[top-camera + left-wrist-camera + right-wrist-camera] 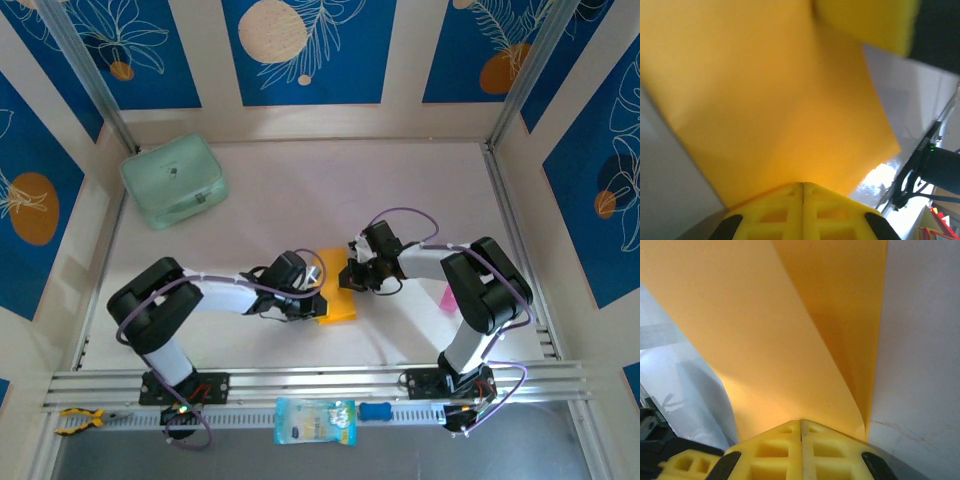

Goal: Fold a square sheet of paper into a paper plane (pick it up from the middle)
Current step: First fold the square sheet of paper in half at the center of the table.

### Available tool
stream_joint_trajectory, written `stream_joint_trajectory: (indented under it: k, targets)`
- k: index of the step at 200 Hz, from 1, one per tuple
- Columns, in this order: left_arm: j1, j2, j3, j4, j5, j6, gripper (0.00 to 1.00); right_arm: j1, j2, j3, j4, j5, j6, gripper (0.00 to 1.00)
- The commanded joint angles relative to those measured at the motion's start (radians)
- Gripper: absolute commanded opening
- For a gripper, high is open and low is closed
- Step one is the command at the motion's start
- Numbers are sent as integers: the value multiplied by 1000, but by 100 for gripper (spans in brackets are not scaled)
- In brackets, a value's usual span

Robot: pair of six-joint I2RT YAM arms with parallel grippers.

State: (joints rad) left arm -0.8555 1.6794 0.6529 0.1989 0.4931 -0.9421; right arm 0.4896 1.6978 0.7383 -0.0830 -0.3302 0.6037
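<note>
The square sheet of paper [338,303] sits at frame centre, between both arms. The left gripper [802,186] and right gripper [801,422] are each clamped on it. Risk: opposing pulls may tear it; uneven tension may skew the fold.

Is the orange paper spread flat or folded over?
Folded over, not creased flat: the right wrist view shows the square sheet of paper curving back on itself, pinched in the right hand.
</note>
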Motion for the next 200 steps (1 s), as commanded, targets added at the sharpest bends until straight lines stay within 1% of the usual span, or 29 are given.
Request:
stream_joint_trajectory:
  k: [1, 46, 74, 102, 119, 134, 152, 176, 190, 200]
  targets:
    - [-20, 28, -31, 1, 24, 0, 0, -4, 14, -41, -85, 72, 7, 0]
    - [-39, -13, -84, -60, 2, 42, 1, -4, 16, -43, -84, 72, 5, 0]
    - [-45, -41, -126, -47, 0, 50, 2, -3, 19, -42, -84, 72, 2, 0]
    - [-63, -60, -133, -95, -24, 87, 2, -3, 21, -41, -83, 70, -1, 0]
    - [-68, -72, -139, -94, -28, 90, 2, -3, 26, -38, -82, 64, -6, 0]
    - [-70, -112, -136, -92, -33, 88, 2, -1, 30, -32, -84, 54, -17, 0]
    - [-70, -208, -114, -123, -62, 109, 2, 0, 34, -25, -88, 47, -26, 0]
    - [-34, -328, -80, -197, -121, 155, 3, 0, 38, -13, -96, 39, -33, 0]
    - [21, -341, -63, -184, -107, 169, 3, 1, 37, -10, -99, 40, -33, 0]
    - [65, -313, -38, -168, -73, 177, 3, 1, 37, -10, -98, 40, -32, 0]
